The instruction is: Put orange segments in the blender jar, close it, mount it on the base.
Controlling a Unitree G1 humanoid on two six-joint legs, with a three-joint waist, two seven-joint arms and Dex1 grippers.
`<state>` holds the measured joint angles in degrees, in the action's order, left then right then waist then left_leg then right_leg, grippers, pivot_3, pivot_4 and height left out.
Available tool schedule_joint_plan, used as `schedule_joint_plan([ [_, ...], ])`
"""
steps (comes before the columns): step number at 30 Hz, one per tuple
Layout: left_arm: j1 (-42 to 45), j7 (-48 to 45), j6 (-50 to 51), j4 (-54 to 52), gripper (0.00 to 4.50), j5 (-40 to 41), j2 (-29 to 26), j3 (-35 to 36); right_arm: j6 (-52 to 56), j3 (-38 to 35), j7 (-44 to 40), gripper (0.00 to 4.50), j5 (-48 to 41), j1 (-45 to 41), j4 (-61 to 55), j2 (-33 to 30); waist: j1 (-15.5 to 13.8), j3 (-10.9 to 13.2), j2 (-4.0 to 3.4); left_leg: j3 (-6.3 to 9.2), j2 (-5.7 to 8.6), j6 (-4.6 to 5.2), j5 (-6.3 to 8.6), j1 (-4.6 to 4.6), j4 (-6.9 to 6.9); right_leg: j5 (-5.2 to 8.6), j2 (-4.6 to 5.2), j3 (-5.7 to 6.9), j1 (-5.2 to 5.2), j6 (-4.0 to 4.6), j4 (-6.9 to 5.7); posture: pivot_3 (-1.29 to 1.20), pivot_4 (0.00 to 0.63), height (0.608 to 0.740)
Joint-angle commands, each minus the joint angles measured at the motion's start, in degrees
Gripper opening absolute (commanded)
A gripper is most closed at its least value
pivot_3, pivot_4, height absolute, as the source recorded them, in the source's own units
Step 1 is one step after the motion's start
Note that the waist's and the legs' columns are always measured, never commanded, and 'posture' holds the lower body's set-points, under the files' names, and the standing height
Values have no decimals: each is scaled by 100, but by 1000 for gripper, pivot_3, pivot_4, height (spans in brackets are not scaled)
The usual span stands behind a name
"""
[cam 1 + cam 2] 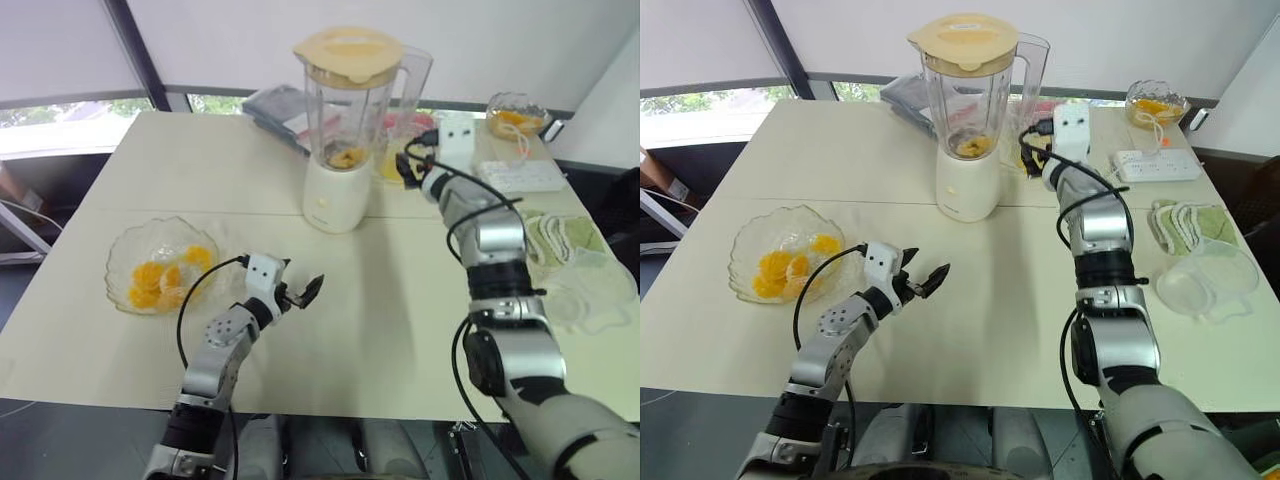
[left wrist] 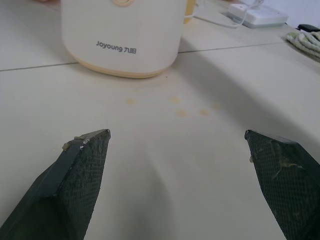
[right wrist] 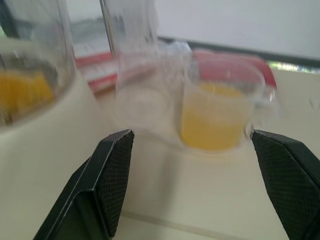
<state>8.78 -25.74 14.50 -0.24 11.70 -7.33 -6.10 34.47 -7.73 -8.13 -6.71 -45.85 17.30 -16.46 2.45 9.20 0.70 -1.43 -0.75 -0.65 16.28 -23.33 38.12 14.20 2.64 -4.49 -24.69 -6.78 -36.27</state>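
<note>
Clear plastic, the blender jar (image 1: 350, 105) stands lidded on the base (image 1: 336, 195) at the far middle of the worktop (image 1: 400, 320), with orange segments (image 1: 346, 157) low inside it; by the look of things the task is all but done. The chief risk now seems to be the right gripper (image 1: 412, 166), which hovers just right of the jar's handle with its jaws wide and empty. A sideways drift could knock the tall, top-heavy jar off its seat, or catch the small cup of yellow juice (image 3: 216, 117) straight ahead of it and spill it. That arm reaches forward, nearly straight, jaws about level. The left gripper (image 1: 300, 292) rests low over the near worktop, pointing right, jaws wide and empty, beside the glass bowl (image 1: 125, 262) holding spare segments.
</note>
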Motion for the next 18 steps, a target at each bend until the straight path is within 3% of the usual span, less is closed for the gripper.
schedule_joint_plan([
  [1, 39, -37, -49, -112, 4500, -9, -3, -63, 471, -177, 11, 3858, -250, 320, -1112, 10, 7, 0, 0, 0, -1, 0, 0, 1, 0, 0, -1, 0, 0, 0, -1, 0, 150, 740],
  [8, -45, -16, 79, -439, 4500, 83, -113, 63, 816, -231, -469, 3858, -909, 2017, -3448, 38, 1, 0, 0, 4, -1, 0, 0, 1, 1, 0, -8, 0, 1, 0, -1, 0, 150, 740],
  [12, -152, 94, 332, -1090, 4500, 256, -218, 269, 393, -109, -943, 3858, -1044, 3194, -4584, -170, -7, 0, 1, 4, 1, 1, 0, 2, 6, 0, -8, 0, 7, -1, 2, 0, 150, 740],
  [18, -241, 198, 803, -2058, 4500, 624, -507, 681, -147, -558, -1478, 3858, -1479, 4408, -5674, -469, 7, 1, 3, 3, 0, 1, 0, 17, 10, 1, -14, -2, 22, -1, 4, 0, 150, 740],
])
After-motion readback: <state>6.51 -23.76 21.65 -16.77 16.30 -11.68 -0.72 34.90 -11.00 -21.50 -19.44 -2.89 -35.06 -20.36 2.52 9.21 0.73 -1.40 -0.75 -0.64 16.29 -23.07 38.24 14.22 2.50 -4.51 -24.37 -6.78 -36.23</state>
